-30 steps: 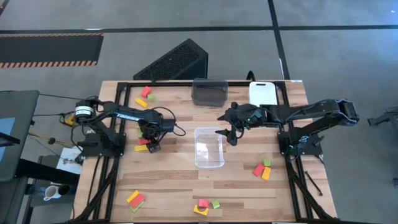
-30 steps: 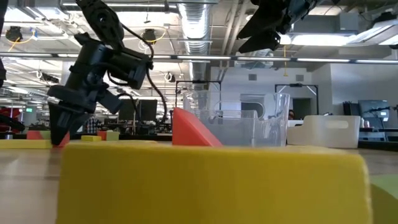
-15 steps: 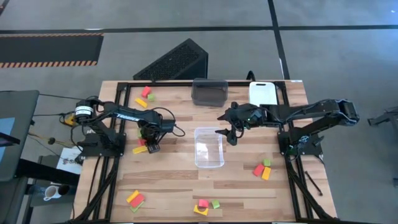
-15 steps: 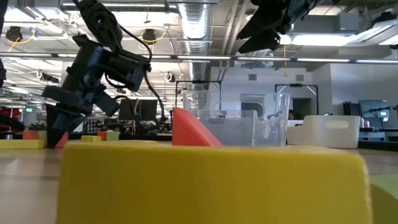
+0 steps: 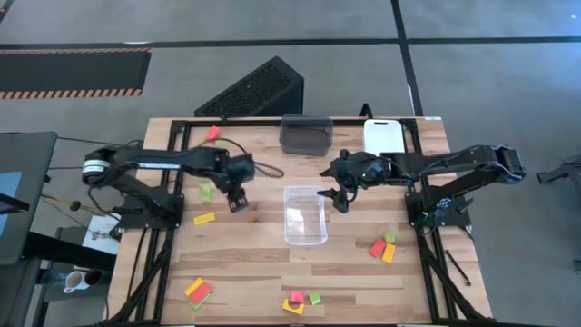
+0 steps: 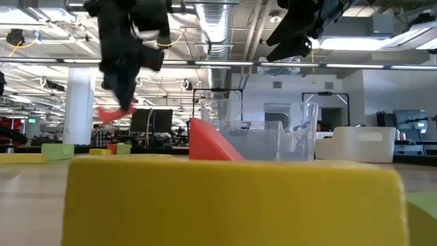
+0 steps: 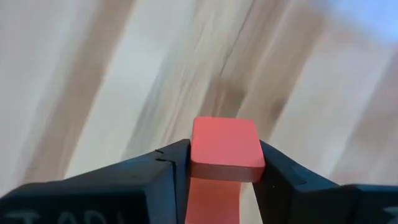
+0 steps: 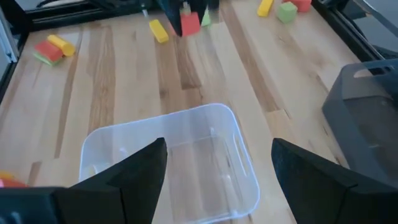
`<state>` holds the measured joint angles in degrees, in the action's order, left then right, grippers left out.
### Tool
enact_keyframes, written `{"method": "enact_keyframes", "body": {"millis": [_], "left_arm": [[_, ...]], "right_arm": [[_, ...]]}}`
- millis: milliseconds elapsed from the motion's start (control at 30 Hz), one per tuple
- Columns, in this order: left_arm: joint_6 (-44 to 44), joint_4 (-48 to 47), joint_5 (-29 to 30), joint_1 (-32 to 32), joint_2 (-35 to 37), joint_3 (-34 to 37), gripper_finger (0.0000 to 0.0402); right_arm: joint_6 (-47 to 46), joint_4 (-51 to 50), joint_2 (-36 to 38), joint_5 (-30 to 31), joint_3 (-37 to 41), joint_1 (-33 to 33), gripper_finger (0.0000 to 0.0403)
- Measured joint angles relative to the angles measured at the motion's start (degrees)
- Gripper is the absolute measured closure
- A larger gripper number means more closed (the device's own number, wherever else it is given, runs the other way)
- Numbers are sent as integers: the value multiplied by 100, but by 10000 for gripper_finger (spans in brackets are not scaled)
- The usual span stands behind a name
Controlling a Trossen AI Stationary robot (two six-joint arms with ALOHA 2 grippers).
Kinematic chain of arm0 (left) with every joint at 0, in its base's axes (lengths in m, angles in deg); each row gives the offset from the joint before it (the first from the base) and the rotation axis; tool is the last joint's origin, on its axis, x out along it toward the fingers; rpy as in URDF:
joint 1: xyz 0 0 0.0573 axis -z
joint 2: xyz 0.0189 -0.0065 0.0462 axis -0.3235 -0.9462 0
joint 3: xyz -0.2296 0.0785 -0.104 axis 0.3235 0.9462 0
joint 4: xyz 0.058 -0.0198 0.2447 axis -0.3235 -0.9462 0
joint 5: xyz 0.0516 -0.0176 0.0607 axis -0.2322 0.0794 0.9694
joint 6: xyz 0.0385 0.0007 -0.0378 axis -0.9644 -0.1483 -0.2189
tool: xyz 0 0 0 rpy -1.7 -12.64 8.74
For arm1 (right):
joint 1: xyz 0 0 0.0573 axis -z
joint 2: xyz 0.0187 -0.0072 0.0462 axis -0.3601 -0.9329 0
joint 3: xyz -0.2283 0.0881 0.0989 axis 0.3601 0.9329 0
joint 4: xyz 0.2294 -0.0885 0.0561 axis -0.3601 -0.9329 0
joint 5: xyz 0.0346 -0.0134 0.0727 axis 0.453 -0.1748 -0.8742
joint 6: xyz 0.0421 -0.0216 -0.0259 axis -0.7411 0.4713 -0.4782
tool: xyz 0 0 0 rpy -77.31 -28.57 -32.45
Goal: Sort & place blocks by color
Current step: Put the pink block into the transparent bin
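**High view: left gripper has a red block in the air**

You've got the left gripper (image 5: 238, 202) left of the clear bin (image 5: 305, 216), fingers (image 7: 155, 174) clamped on a red block (image 7: 224, 144). Low view shows that block (image 6: 109, 113) hanging well above the wood table (image 5: 263, 263), not touching it.

Your right gripper (image 5: 338, 198) sits at the clear bin's far right corner, above the rim, fingers (image 8: 134, 171) spread wide, nothing between them. The right wrist view looks down into the bin (image 8: 174, 155); it looks bare.

Other blocks on the table:
- green block (image 5: 207, 192) and yellow bar (image 5: 204, 218), left of the left gripper, apart from each other
- red, green and yellow group (image 5: 215, 136) at the far left corner
- yellow/red/green cluster (image 5: 198, 291) at the near left
- red/yellow/green group (image 5: 300, 301) at the near edge, middle
- red/green/yellow group (image 5: 383, 246) right of the clear bin

Dark bin (image 5: 306, 134) and white bin (image 5: 383, 136) stand at the far edge, side by side, apart.
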<state>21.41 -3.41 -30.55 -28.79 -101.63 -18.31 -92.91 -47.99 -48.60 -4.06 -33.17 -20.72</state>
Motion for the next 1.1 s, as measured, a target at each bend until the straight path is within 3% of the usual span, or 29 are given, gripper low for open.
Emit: {"method": "enact_keyframes", "body": {"millis": [200, 367, 700, 900, 1100], "left_arm": [[600, 998, 175, 27, 581, -334, 299], [833, 2380, 194, 280, 566, -345, 294], [1107, 4296, 238, 795, -780, -343, 296], [1751, 5209, 86, 1176, -1633, -332, 296], [1843, 5864, 342, 1448, -2253, -388, 296]], "right_arm": [[-59, -249, 407, 1, -9, 10, 92], [-197, -451, 965, 4, 1, 13, 92], [-180, -945, 1997, 8, 12, 4, 92], [169, -1182, 2244, 11, 12, -1, 92], [355, -1257, 2323, 2, 14, 1, 92]]}}
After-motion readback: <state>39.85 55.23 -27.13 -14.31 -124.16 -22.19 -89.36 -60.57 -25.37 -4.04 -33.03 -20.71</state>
